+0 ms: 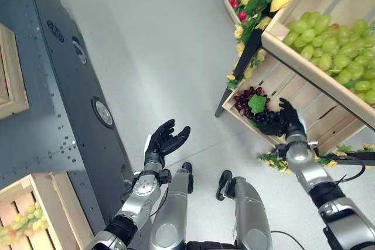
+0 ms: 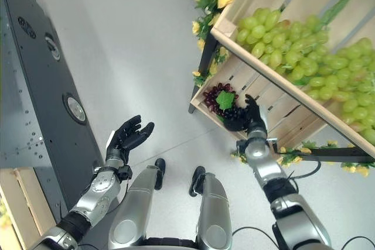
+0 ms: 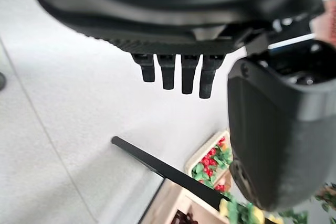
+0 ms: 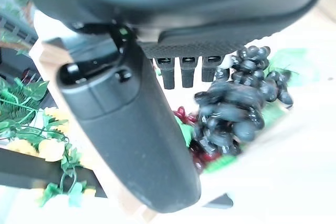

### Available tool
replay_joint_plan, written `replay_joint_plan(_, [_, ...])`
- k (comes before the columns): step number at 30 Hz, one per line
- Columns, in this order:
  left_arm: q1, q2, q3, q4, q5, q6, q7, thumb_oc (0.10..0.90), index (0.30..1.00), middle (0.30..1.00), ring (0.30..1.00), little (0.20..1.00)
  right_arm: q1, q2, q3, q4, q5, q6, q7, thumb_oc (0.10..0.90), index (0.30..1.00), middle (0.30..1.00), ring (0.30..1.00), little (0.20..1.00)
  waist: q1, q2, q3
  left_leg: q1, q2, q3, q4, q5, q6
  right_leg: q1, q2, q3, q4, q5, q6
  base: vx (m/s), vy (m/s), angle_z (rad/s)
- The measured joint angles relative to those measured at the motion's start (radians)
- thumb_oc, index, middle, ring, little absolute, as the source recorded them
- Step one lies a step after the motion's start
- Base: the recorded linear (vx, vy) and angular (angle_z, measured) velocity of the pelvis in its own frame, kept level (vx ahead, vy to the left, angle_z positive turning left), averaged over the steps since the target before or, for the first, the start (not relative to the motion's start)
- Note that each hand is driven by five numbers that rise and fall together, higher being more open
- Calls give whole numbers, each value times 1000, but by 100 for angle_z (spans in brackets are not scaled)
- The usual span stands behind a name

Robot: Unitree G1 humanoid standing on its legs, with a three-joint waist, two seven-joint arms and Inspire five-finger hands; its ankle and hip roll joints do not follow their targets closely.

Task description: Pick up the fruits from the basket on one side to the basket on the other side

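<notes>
A wide stretch of pale floor [image 1: 170,57] lies open between a dark grey cabinet [image 1: 53,98] on the robot's left and a wooden fruit stand on its right. The stand's upper crate [image 1: 328,10] tilts toward the robot and holds green grapes [image 1: 334,48] piled against its front lip. Below it, the lower crate [image 1: 281,95] carries a bunch of dark grapes [image 1: 252,102] with a green leaf on top, lying close to the crate's near front edge. Yellow flowers and leaves [image 1: 249,10] trail along the stand's black frame. At the lower left, on top of the cabinet, another wooden crate [image 1: 35,215] holds a few green grapes.

The right hand [image 1: 286,118] reaches up over the lower crate's front edge, right against the near side of the dark bunch; in the right wrist view its fingers [image 4: 181,72] point out straight, just beside the dark grapes, not closed round them.

The left hand [image 1: 165,139] is raised over open floor, palm facing inward, fingers loosely spread, holding nothing.
</notes>
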Motion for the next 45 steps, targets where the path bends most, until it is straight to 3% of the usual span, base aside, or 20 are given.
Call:
replay_joint_plan(8, [35,-48,28,32,0,1,2,800,900,900,900,900,161,62,13,-110,-84,-64,53,800,900,900,900,900,-26,-21,-12,192,14,42,-173,31,-20,159,29,27,-156,37,37,83,-3,-14])
replay_joint_plan(13, [81,-49,53,31,0,4,3,800,900,900,900,900,227,77,27,-144,-119,-84,76,800,900,900,900,900,-26,-27,-101,279,15,42,-331,74,-31,239,51,18,-294,72,37,116,-12,-2])
replay_joint_plan(20, [200,-78,92,30,0,5,-13,800,900,900,900,900,335,83,48,-192,-163,-101,135,800,900,900,900,900,-24,8,-293,421,1,8,-549,137,-36,387,78,14,-503,115,50,87,-9,17])
replay_joint_plan(23, [236,-78,99,30,-1,5,-21,800,900,900,900,900,346,83,48,-194,-163,-101,167,800,900,900,900,900,-16,18,-333,441,-4,-15,-599,156,-35,411,80,14,-547,125,59,16,-9,19])
replay_joint_plan(32, [244,-81,106,32,-5,42,-20,800,900,900,900,900,348,90,138,-200,-72,-91,383,800,900,900,900,900,16,3,-346,446,-5,-70,-681,210,-40,451,93,-41,-651,172,60,23,5,17])
replay_joint_plan(41, [262,-78,115,33,4,51,-22,800,900,900,900,900,343,109,169,-199,-16,-77,434,800,900,900,900,900,62,3,-346,448,-17,-107,-693,233,-35,467,85,-69,-655,175,64,59,50,16])
replay_joint_plan(43, [264,-76,117,35,9,53,-24,800,900,900,900,900,343,112,169,-197,26,-71,439,800,900,900,900,900,61,3,-347,449,-26,-125,-692,236,-30,469,79,-71,-640,175,65,82,64,22])
replay_joint_plan(45, [259,-77,116,49,25,76,-30,800,900,900,900,900,336,116,169,-182,80,-53,442,800,900,900,900,900,49,31,-349,442,-17,-151,-687,228,-19,412,73,-66,-497,162,47,46,-45,25])
